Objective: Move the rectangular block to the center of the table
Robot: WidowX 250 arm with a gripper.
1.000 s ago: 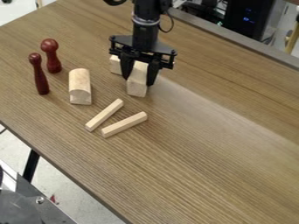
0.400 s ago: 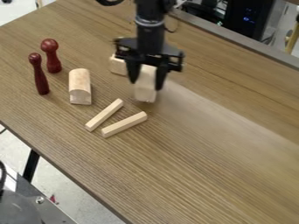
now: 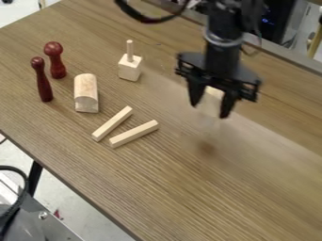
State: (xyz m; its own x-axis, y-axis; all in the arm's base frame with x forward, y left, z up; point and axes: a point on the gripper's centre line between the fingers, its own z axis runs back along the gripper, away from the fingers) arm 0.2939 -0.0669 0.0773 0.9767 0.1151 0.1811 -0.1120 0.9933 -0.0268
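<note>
Black gripper [image 3: 211, 109] hung over the desk [image 3: 207, 188], jaws clamped on the rectangular wooden block [image 3: 211, 97], which was right of two wooden sticks [image 3: 134, 133], a pegged cube [image 3: 129, 70], an arched block [image 3: 85, 90] and two dark-red pins [image 3: 56, 61]

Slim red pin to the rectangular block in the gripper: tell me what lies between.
In the camera view, the half-round block lies between the slim red pin and the rectangular block in the gripper, nearer the pin.

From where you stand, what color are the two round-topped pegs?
Both pegs are dark red, clearest in the camera view.
</note>
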